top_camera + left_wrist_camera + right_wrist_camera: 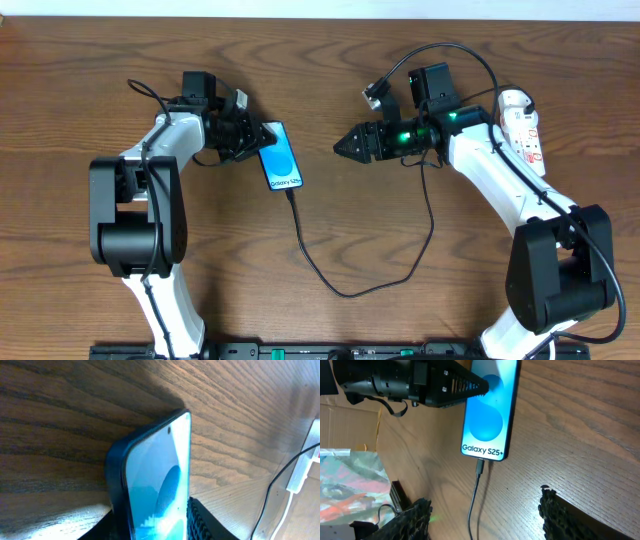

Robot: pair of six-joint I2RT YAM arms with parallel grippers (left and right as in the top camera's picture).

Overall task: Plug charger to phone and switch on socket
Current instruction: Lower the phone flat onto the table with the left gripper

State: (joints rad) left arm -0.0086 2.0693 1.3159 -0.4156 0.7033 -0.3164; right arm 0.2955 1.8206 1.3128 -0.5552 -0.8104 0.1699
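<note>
Your left gripper [258, 135] sits at the top end of the phone [282, 160], with a finger [199, 519] on either side of that end. From these views you cannot tell whether it is pinching the phone or only straddling it. The phone is tilted, one edge raised off the surface [350, 60], screen up and lit blue, its bottom end pointing away from the left gripper.

The charger [320, 270] has its plug tip seated in the phone's bottom edge. Its black cable loops out across the surface and climbs back under your right gripper [338, 148]. That gripper points at the phone from nearby without touching it, its fingers [415, 517] spread wide with nothing between them. The socket [525, 128] lies behind the right gripper, just beside its arm.
</note>
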